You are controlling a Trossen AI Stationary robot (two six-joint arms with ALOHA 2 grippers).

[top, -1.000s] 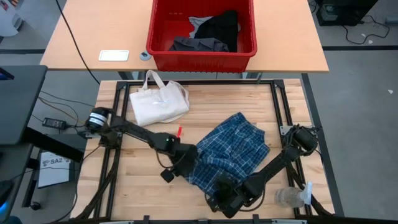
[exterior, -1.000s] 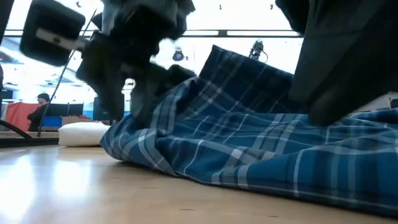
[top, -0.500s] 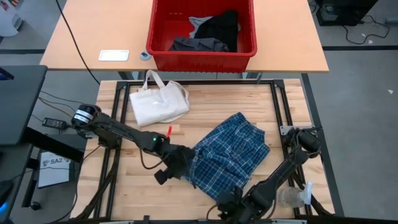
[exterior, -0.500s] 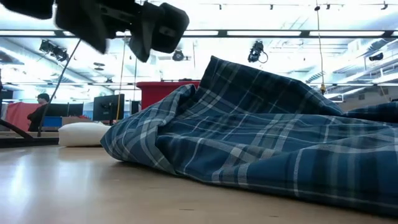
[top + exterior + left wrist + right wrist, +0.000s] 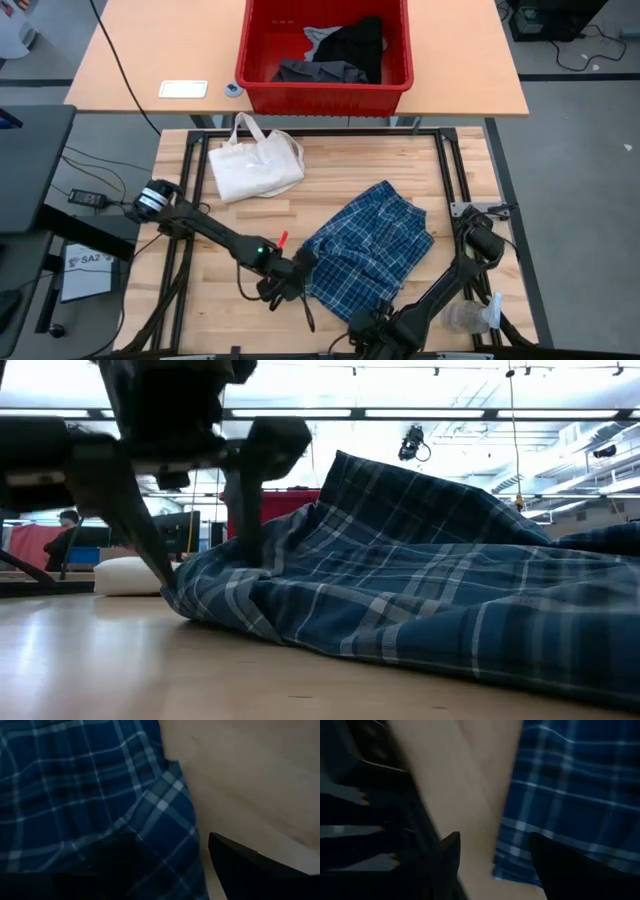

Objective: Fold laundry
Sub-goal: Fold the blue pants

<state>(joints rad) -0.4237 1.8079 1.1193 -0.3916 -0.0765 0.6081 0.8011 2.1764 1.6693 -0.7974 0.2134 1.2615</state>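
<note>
Lying crumpled mid-table: plaid garment (image 5: 368,250), nothing holding it. Left gripper (image 5: 290,285) sits low at its left edge, fingers (image 5: 250,870) spread apart, one on the cloth, one over bare wood. Right gripper (image 5: 365,325) is at the near hem, jaws apart, empty. Black and grey garments (image 5: 340,50) are in the red bin (image 5: 260,85).

One plaid garment (image 5: 370,250), one tote bag (image 5: 255,165), one red bin (image 5: 260,80)
</note>
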